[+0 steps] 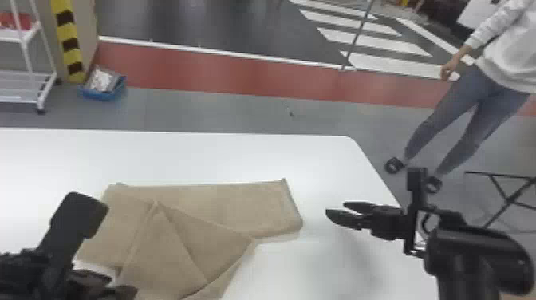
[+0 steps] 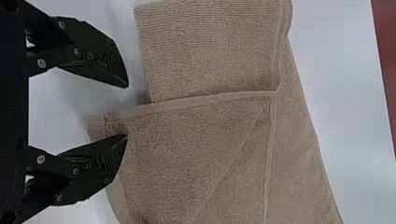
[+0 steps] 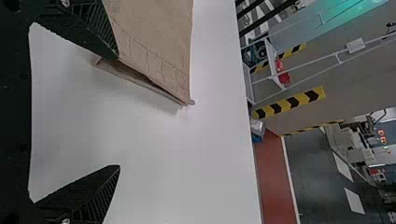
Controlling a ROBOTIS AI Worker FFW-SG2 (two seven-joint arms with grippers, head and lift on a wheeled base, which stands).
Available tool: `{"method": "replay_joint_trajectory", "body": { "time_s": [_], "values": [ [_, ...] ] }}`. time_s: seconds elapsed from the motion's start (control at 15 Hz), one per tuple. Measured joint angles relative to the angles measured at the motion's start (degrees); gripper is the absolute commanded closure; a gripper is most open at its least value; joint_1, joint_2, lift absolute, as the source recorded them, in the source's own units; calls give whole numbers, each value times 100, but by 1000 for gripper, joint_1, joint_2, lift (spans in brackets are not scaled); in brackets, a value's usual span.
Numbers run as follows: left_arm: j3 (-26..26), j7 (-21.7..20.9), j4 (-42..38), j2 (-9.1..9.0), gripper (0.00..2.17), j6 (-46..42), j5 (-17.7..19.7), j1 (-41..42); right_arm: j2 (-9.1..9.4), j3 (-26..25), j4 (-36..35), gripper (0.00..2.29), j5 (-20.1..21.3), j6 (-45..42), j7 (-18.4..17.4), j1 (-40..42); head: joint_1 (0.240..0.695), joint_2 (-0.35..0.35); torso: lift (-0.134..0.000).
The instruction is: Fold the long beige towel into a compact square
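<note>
Head view: the matte-black left arm [image 1: 20,275] entered at 8 o'clock, its two-fingered black left gripper [image 1: 121,285] between 7 and 8 o'clock. The glossy black, rounded right arm [image 1: 474,255] lay at 4 o'clock, its slim two-fingered black right gripper [image 1: 336,208] pointing toward 9 o'clock. Wrist views: both grippers' ribbed fingers stood parted, the right pair wide.

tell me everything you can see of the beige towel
The long beige cloth towel lies partly folded on the white table, in uneven layers rather than a square. Its far edge runs nearly straight; a pointed, creased flap covers part of the nearer side. The fabric looks ribbed, with smoother hems. The left gripper has open fingers at one hemmed corner, one overlapping it in view; I cannot tell whether they touch.
</note>
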Motion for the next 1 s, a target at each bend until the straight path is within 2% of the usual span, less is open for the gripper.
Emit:
{"method": "replay_joint_trajectory", "body": {
  "time_s": [0.07,0.47,0.6,0.73,1.0],
  "values": [
    [-1,-8,-18,-3,1730,25,13,6,0,-2,4,36,0,0,0,0,695,-350,-124],
    [-104,110,-673,-72,1730,176,158,145,-2,-3,81,36,16,-19,0,8,695,-350,-124],
    [-354,148,-947,-167,1730,192,177,196,1,5,115,36,21,-48,-7,9,695,-350,-124],
    [-691,196,-1047,-382,1730,193,146,200,11,28,128,36,31,-67,-8,9,695,-350,-124],
    [-1442,532,-675,-457,1727,194,36,-141,40,59,110,36,43,-58,-9,44,695,-350,-124]
  ]
}}
